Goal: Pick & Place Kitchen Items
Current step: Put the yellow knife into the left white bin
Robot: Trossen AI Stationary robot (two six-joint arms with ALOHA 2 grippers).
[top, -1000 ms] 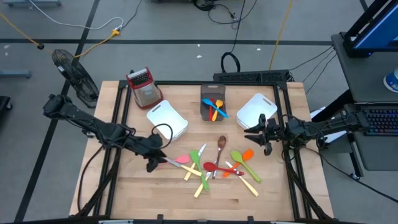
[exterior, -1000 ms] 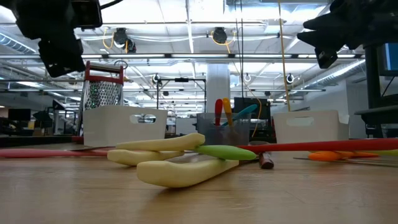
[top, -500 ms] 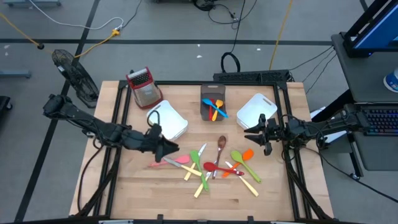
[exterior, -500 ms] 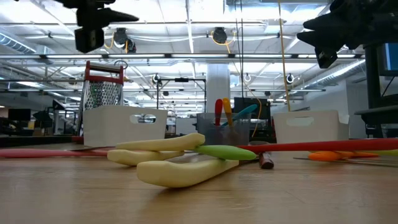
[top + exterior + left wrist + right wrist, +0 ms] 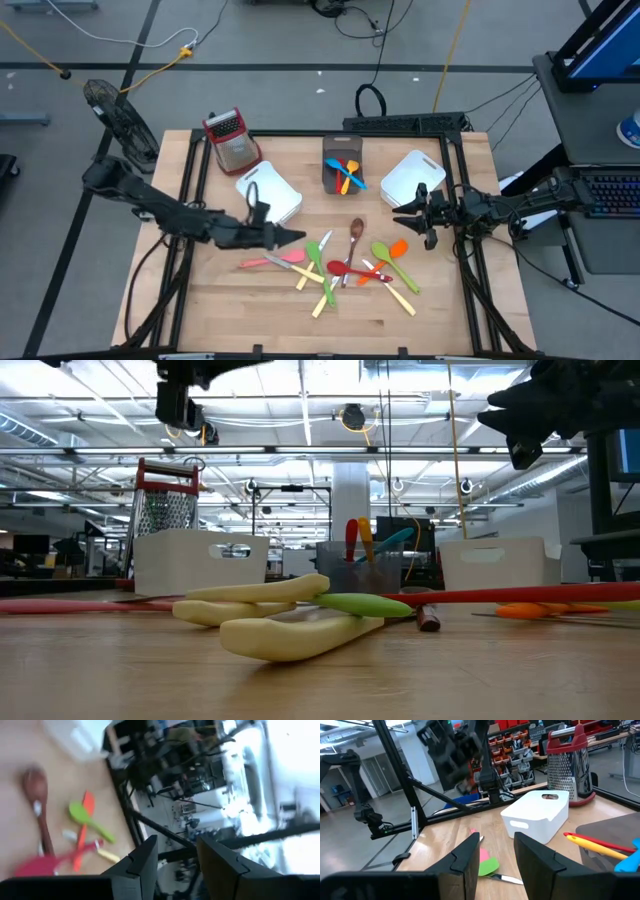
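Observation:
The kitchen items lie scattered mid-table: a pink spatula (image 5: pixel 291 257), a green spatula (image 5: pixel 318 248), a brown wooden spoon (image 5: pixel 356 234), a red spoon (image 5: pixel 343 268), a green spoon (image 5: pixel 382 252), an orange spoon (image 5: pixel 399 247) and cream-handled cutlery (image 5: pixel 322 296). Some cross over one another. My left gripper (image 5: pixel 292 236) is open and empty. It hangs above the table just left of the pile and points toward the table's right; it also shows in the left wrist view (image 5: pixel 176 862). My right gripper (image 5: pixel 402 212) is open and empty, off the table right of the pile, and shows in the right wrist view (image 5: pixel 494 856).
A grey bin (image 5: pixel 343 178) at the far middle holds red, orange and blue utensils. White bins stand at far left-centre (image 5: pixel 268 193) and far right (image 5: pixel 411 177). A red-topped box grater (image 5: pixel 232 138) stands at the far left corner. Bare wood lies along the near edge.
My left gripper has risen from well above the pink spatula's left end and gone toward the table's right, tipping up to point level at the pile. The utensils lie as before.

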